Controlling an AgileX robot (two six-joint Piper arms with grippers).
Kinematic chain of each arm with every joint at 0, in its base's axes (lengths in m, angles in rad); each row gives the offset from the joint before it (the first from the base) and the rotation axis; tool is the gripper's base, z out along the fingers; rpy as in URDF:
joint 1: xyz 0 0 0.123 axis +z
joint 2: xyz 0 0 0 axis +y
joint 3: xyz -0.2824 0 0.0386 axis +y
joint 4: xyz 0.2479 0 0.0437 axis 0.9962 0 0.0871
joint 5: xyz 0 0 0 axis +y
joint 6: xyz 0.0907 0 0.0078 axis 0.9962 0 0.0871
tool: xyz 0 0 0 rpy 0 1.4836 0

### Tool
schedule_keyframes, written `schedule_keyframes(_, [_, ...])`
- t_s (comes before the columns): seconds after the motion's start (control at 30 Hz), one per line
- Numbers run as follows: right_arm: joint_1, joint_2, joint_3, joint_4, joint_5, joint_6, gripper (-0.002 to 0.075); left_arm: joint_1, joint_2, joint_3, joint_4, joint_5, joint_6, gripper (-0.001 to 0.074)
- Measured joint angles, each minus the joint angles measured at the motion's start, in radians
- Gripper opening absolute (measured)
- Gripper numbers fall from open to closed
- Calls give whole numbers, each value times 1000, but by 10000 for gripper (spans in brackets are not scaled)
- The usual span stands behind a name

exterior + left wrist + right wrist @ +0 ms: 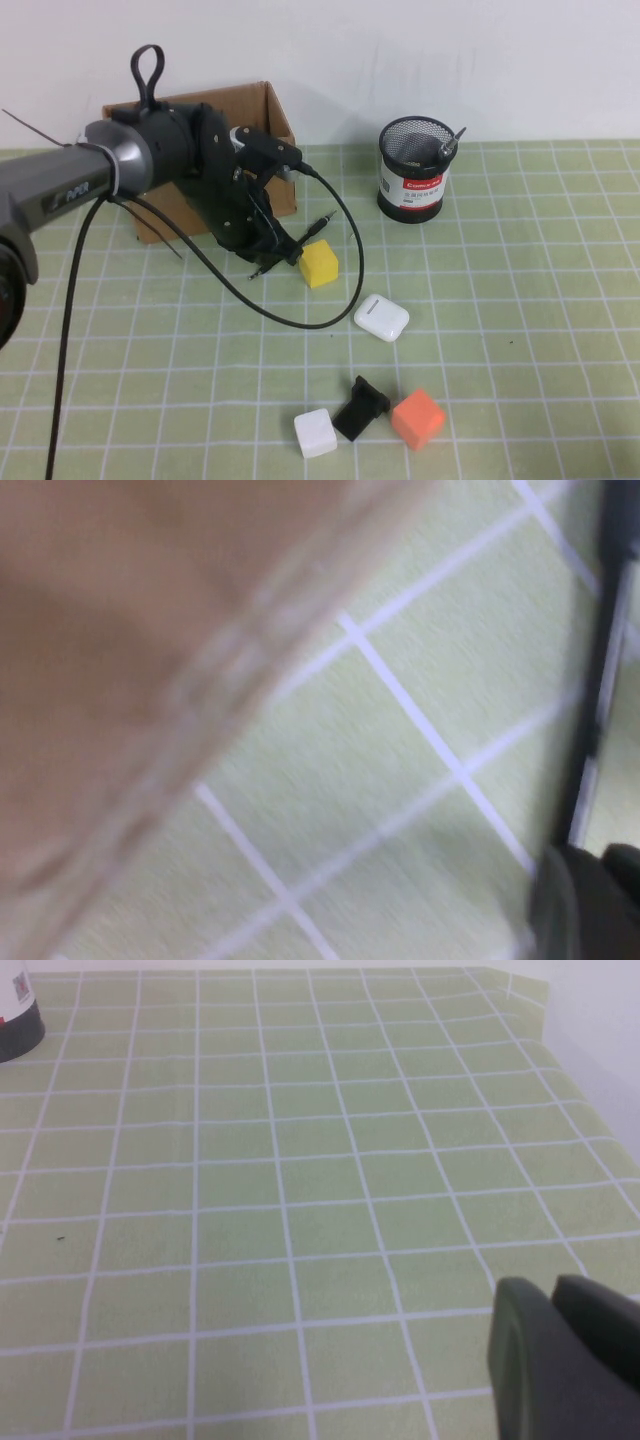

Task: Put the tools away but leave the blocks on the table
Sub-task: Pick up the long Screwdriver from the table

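While its fingers are pressed shut, the left gripper [285, 252] sits low in the centre-left of the high view, just left of the yellow cube [319, 264], with a thin black rod-like tool [318, 227] poking out by it; whether it grips the rod is unclear. Behind stands a cardboard box [270, 110]. A black mesh cup [415, 168] at upper right holds tools. The white cube [316, 433] and orange cube [418, 418] lie at bottom centre on the green mat [520, 320]. The right gripper [560, 1360] is closed, empty, over bare mat.

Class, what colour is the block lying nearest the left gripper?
Yellow: the yellow block sits beside the left gripper, clearest in the high view.
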Motion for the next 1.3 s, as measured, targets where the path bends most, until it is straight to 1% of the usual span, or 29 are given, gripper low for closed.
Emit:
schedule_keyframes(0.17, [0, 0, 0, 0, 0, 0, -6, 0, -61, 21, -18, 59, 13, 0])
schedule_keyframes(0.3, [0, 0, 0, 0, 0, 0, -6, -2, -108, 44, -43, 151, 21, 0])
schedule_keyframes(0.43, [0, 0, 0, 0, 0, 0, -6, 4, -145, 51, -148, 214, 129, 0])
schedule_keyframes(0.53, [0, 0, 0, 0, 0, 0, -6, 4, -159, 51, -246, 213, 242, 0])
schedule_keyframes(0.63, [0, 0, 0, 0, 0, 0, -6, 4, -145, 51, -281, 182, 286, 0])
schedule_keyframes(0.8, [0, 0, 0, 0, 0, 2, -6, 12, -82, 51, -291, 157, 287, 0])
schedule_keyframes(0.97, [0, 0, 0, 0, 0, 2, -6, 35, -21, 51, -297, 121, 229, 3])
schedule_keyframes(1.03, [0, 0, 0, 0, 0, 2, -6, 44, -18, 51, -313, 111, 202, 25])
schedule_keyframes(1.2, [0, 0, 0, 0, 0, 0, -6, 48, -17, 51, -340, 118, 189, 118])
schedule_keyframes(1.3, [0, 0, 0, 0, 0, 0, -6, 48, -25, 51, -328, 120, 176, 139])
